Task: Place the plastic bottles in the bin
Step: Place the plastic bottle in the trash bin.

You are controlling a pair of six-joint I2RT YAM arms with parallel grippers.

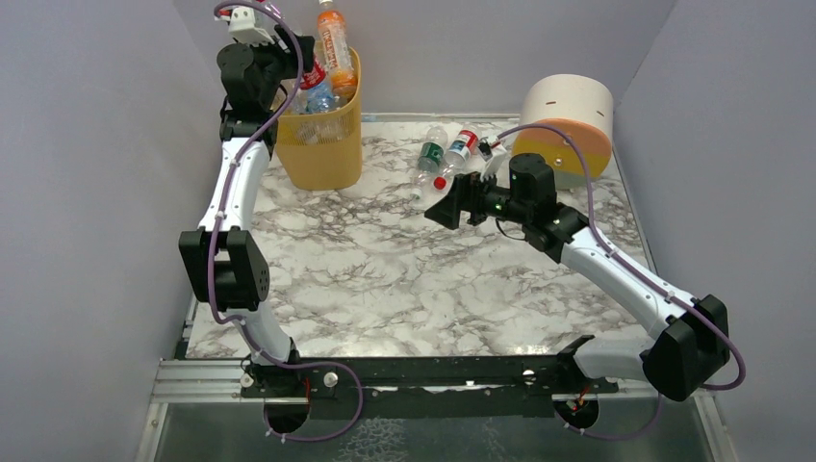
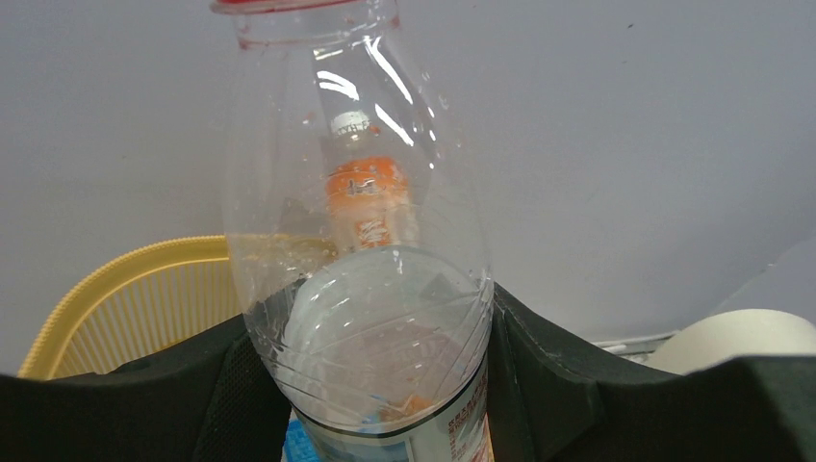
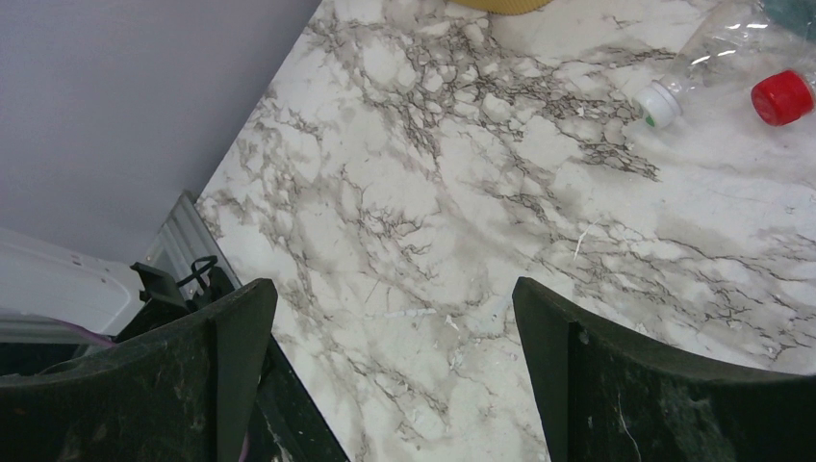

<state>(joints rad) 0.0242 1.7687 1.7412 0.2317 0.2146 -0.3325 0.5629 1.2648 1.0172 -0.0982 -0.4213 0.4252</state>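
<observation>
My left gripper is raised over the yellow-orange bin and shut on a clear plastic bottle with a red cap; both pads press its sides. The bin holds several bottles, and an orange-labelled one sticks up above the rim. Two more bottles lie on the table at the back: a green-labelled one and a red-labelled one with a red cap. My right gripper hovers open and empty near them. A white-capped bottle and a red cap show in the right wrist view.
A round white and orange drum stands at the back right, close behind the right arm. The marble table is walled in by grey panels on the left, back and right. A metal rail runs along the near edge.
</observation>
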